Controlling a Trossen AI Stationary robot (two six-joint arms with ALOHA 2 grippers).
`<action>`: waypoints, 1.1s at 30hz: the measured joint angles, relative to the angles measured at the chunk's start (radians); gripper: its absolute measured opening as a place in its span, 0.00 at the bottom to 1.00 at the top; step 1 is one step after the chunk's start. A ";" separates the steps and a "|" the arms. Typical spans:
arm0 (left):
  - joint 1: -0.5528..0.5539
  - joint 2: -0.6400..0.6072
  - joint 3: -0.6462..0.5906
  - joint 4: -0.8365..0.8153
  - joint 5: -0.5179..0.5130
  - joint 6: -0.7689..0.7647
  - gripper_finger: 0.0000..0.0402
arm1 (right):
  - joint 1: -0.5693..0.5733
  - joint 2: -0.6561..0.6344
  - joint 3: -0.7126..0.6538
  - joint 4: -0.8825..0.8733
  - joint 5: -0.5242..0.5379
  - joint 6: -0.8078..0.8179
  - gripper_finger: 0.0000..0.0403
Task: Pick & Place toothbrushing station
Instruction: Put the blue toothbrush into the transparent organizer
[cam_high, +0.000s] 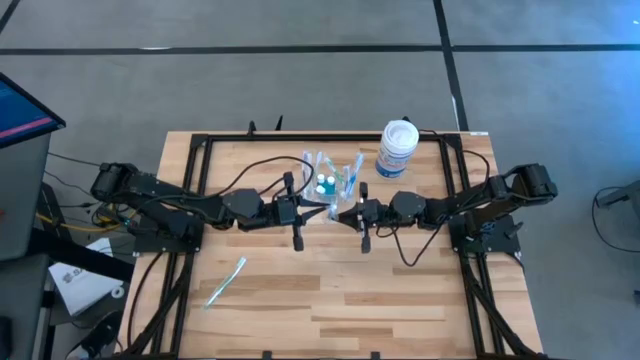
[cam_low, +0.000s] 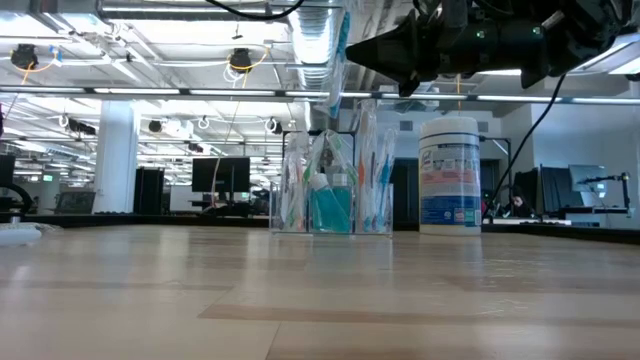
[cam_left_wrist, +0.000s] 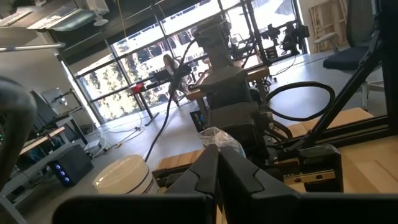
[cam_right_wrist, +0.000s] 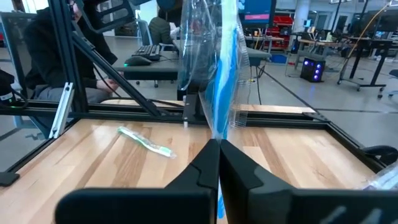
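At the back middle of the table (cam_high: 330, 300), just beside the white jar (cam_high: 397, 148), found the clear toothbrush station (cam_high: 328, 182) standing upright. Saw the right gripper (cam_high: 338, 213) pinched tight on a wrapped toothbrush (cam_right_wrist: 219, 74) held up above the station, likely to take it over from the left gripper. Saw the left gripper (cam_high: 322, 211) still closed on the wrapper, about to let go. Could not tell whether the wrapper's bottom end was clear of the station.

This is a robotics lab set in an open-plan industrial office. The low view shows a bare ceiling (cam_low: 150, 40) with exposed ducts, pipes and strip lights, above rows of dark monitors (cam_low: 220, 175) on desks. A wooden worktop (cam_high: 330, 290) carries a black metal frame (cam_high: 200, 150) on a smooth grey concrete floor (cam_high: 300, 80), and the wrist views show tall windows (cam_left_wrist: 124, 74), trailing cables and seated people (cam_right_wrist: 43, 56) at other desks.
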 joint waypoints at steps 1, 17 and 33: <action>0.000 0.000 0.000 0.000 0.000 0.000 0.00 | 0.000 0.000 0.000 0.000 0.000 0.000 0.00; -0.003 -0.116 -0.002 -0.168 0.010 -0.174 0.11 | 0.014 -0.001 0.001 0.045 0.000 -0.018 0.00; 0.025 -0.057 -0.002 -0.209 0.182 -0.345 0.22 | 0.026 -0.001 0.048 -0.029 0.000 -0.022 0.00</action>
